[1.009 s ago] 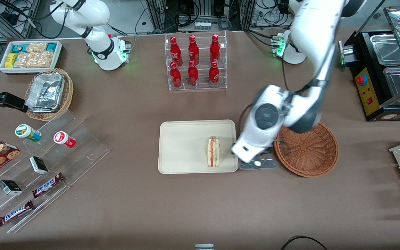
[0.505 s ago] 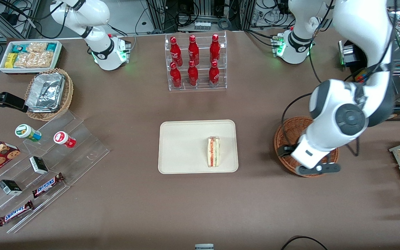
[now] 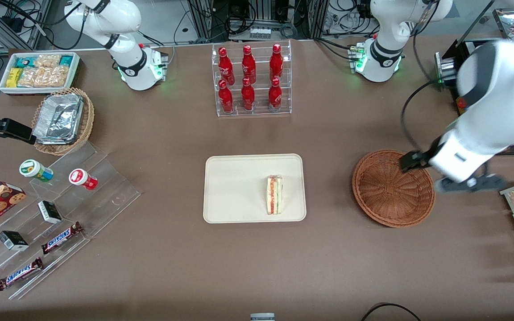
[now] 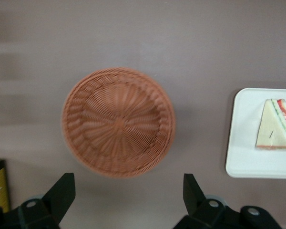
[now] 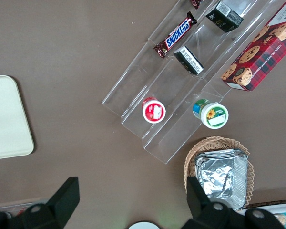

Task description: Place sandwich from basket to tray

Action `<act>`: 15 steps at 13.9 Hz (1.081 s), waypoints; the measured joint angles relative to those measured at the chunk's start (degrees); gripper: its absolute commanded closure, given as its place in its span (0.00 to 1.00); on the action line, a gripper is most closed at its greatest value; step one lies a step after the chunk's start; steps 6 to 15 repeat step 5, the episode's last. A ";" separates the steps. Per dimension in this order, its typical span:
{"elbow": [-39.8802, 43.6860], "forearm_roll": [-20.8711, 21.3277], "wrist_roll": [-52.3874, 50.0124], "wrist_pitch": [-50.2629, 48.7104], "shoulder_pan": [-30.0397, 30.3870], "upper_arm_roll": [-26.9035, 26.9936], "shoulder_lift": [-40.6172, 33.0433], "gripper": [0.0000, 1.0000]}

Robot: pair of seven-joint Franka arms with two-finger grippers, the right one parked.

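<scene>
Basket [image 3: 393, 188] is my landmark: round, reddish-brown wicker, nothing in it. My gripper [image 4: 128, 198] hangs above the table [image 3: 257, 267] just beside it, toward my end, fingers [image 4: 62, 193] spread wide, holding nothing. Sandwich [image 3: 274, 195]: pale wedge, red-green cut edge, lying on the cream tray [image 3: 234, 187] beside the basket.

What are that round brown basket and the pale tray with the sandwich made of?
The basket looks like woven wicker, with reddish-brown strands coiling out from its center. The tray seems to be matte cream plastic, smooth, though the material is uncertain. The open gripper hangs beside the basket.
</scene>
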 measured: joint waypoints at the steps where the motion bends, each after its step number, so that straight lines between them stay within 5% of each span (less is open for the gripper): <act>1: -0.04 0.00 0.19 -2.00 0.78 0.01 -1.78 0.00; 5: -0.24 0.26 2.89 -8.64 3.12 0.00 -7.40 0.00; 15: -0.24 0.26 2.89 -8.64 3.12 0.00 -7.40 0.00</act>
